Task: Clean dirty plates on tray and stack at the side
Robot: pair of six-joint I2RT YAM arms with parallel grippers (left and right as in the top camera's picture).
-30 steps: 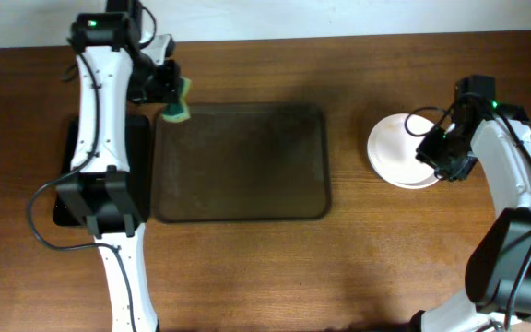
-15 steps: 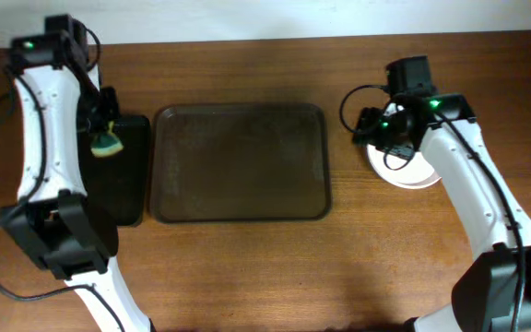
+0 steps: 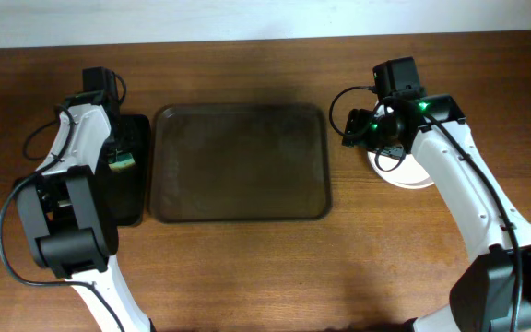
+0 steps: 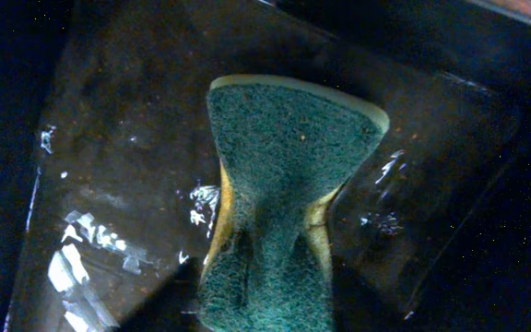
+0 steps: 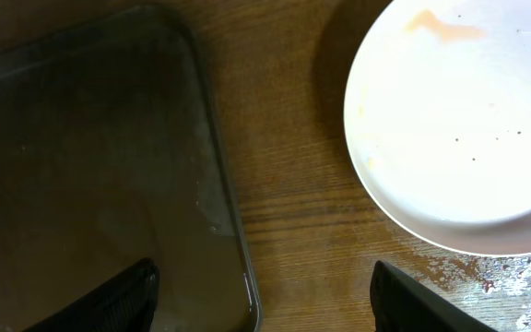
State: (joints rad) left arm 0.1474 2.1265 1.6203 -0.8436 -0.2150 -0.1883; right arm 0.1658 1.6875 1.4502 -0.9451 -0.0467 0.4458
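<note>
The dark brown tray (image 3: 240,162) lies in the middle of the table with nothing on it; its right rim (image 5: 238,249) shows in the right wrist view. White plates (image 3: 411,175) sit on the table to its right, partly under my right arm. The top plate (image 5: 459,120) carries an orange streak. My right gripper (image 3: 358,134) (image 5: 264,300) hangs open and holds nothing, over bare wood between tray and plates. My left gripper (image 3: 116,148) (image 4: 265,318) is low over a green and yellow sponge (image 4: 284,184) that lies on a glossy black tray (image 4: 109,138), fingers parted at its sides.
The narrow black tray (image 3: 135,198) lies flush against the brown tray's left side. A damp, whitish patch (image 5: 496,277) marks the wood just below the plates. The table's far edge (image 3: 265,35) runs close behind both arms.
My left arm carried the sponge from the brown tray's far left corner down onto the black tray and its jaws parted. My right arm swung from the plates' right side to their left, jaws widening.
</note>
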